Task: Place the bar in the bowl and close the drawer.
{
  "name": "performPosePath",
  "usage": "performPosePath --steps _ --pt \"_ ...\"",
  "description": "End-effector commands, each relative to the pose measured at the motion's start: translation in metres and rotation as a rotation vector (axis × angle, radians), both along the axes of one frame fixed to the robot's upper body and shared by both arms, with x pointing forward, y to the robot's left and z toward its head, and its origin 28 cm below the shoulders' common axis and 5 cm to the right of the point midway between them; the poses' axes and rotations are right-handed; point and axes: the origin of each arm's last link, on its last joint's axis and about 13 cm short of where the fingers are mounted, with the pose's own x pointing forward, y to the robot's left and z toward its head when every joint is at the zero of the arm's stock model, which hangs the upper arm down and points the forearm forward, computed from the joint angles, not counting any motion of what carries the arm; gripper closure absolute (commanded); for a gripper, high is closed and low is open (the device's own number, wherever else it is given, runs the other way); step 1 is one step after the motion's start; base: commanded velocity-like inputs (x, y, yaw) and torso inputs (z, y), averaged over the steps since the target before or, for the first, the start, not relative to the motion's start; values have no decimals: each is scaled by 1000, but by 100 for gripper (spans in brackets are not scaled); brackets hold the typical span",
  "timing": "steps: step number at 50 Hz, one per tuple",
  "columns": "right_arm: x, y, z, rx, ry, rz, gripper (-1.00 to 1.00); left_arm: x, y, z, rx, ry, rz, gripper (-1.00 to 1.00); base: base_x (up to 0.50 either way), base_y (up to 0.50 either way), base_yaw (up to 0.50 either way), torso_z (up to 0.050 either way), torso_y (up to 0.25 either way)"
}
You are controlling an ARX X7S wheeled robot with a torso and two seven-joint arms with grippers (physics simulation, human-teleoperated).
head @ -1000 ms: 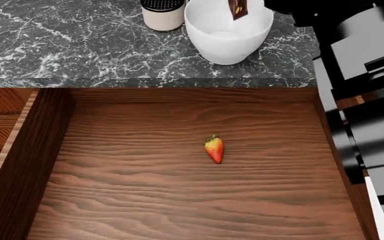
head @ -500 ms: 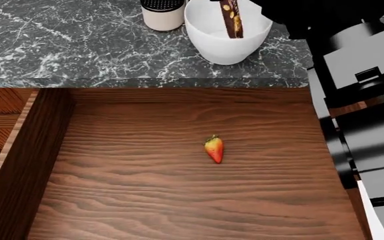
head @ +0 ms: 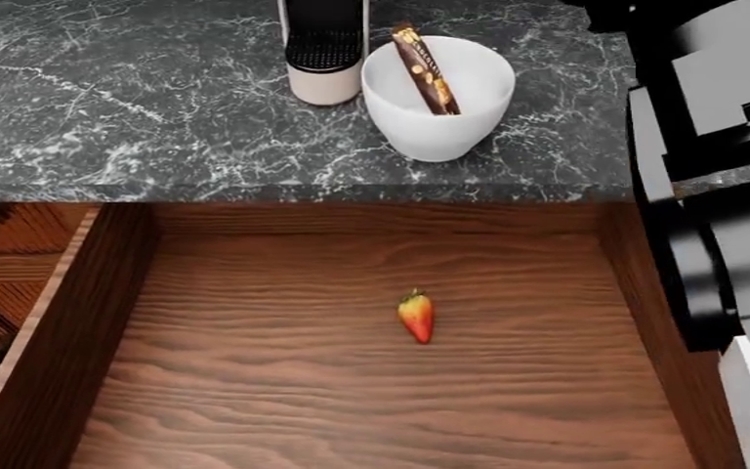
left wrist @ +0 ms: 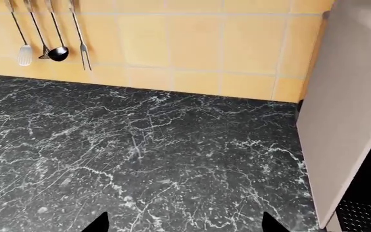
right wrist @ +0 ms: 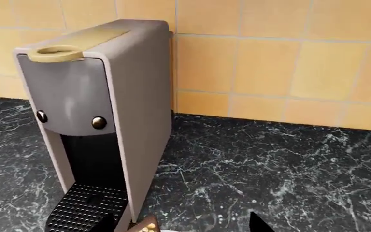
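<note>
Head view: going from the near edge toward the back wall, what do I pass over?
Drawer floor → strawberry → marble counter front edge → bowl with the bar leaning inside, coffee machine beside it.

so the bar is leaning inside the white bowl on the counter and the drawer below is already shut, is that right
Not quite. The bar does lean inside the bowl on the counter, but the drawer is open: the head view shows its wooden floor with a strawberry lying on it.
</note>
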Motion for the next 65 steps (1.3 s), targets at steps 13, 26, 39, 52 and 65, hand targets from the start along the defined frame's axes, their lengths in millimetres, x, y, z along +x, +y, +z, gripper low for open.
performPosePath --steps 13,26,39,52,65 --pt "-50 -28 37 -84 -1 -79 -100 -42 1 19 -42 -32 -134 -100 0 0 0 -3 250" --pt "-99 -52 31 -87 -31 -109 -100 -76 -6 20 -54 -71 -218 -100 0 119 0 -2 192" --pt "-106 -52 38 -88 -33 -137 -100 -79 -11 23 -43 -76 -229 -100 -36 500 0 0 0" --pt "-107 -52 37 -93 -26 -140 -100 -79 -12 22 -42 -75 -233 -100 -85 500 0 0 0" --pt "-118 -57 31 -126 -4 -117 -100 -84 -9 19 -46 -73 -258 -100 -86 500 0 0 0"
